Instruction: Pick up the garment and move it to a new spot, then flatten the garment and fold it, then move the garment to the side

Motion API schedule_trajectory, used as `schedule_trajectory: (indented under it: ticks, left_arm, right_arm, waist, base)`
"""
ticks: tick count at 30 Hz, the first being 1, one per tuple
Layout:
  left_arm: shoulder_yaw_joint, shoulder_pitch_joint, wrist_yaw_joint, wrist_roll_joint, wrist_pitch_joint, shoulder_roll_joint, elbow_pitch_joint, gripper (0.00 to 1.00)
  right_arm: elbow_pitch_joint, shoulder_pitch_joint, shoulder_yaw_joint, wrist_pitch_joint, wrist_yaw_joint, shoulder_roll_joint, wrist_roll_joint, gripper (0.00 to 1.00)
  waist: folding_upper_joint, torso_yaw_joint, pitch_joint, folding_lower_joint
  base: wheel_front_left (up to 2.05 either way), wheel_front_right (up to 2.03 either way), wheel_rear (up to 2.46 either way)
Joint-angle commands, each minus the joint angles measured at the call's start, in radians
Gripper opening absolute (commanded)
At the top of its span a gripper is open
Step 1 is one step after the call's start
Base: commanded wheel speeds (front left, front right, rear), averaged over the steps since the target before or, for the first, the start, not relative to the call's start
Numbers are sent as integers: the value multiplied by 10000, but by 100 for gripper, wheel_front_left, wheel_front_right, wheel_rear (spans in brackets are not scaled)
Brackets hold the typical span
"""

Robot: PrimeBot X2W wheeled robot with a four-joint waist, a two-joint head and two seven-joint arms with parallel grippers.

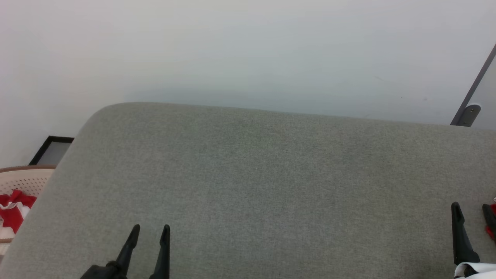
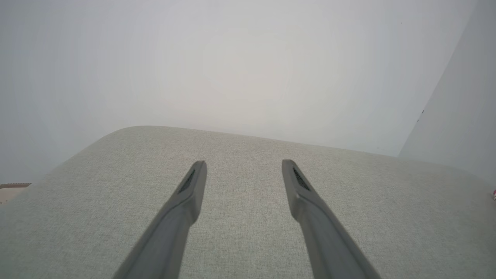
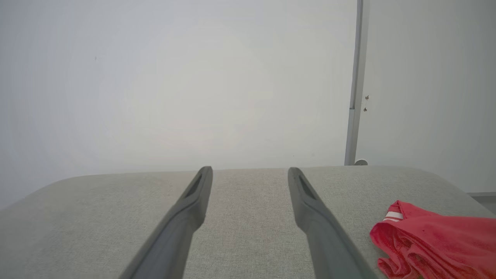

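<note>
The garment is a crumpled red heap with a red-and-white striped trim. It lies on the grey cushion, to the right of my right gripper and apart from it. A sliver of the garment shows at the right edge of the head view, beside the right gripper. That gripper is open with nothing between its fingers. My left gripper hovers over the cushion's front left. In the left wrist view the left gripper is open and holds nothing.
A pale perforated basket stands left of the cushion, below its edge, with red and white cloth inside. A white wall rises behind the cushion. A grey metal post stands at the back right.
</note>
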Motion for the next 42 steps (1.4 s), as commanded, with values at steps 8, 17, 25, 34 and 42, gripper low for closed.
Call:
schedule_trajectory:
  ticks: [8, 17, 25, 34, 42]
  left_arm:
    - [99, -63, -22, -86, -8, -55, -75, 100]
    - [106, -60, -22, -93, -8, -104, -92, 100]
    - [125, 28, 0, -239, 8, -205, 7, 0]
    - [162, -54, 8, -1478, 300, -281, 369, 0]
    - [252, -329, 2, -2877, 642, -291, 527, 0]
  right_arm:
    - [-217, 181, -175, -46, -17, 162, -84, 100]
    - [-156, 256, -155, -46, -17, 243, -12, 100]
    - [53, 229, -125, 27, 0, 348, 57, 0]
    - [417, 120, -107, 411, -1, 626, 1134, 0]
    - [509, -101, -121, 780, -2, 773, 2369, 0]
  waist:
    - [-1, -74, 17, 0]
    - [-1, -75, 10, 0]
    - [-1, -43, 18, 0]
    - [-1, -105, 56, 1]
    - [-1, -180, 100, 1]
  base:
    - [0, 0, 0]
    - [0, 0, 0]
    - [0, 0, 0]
    - [0, 0, 0]
    - [0, 0, 0]
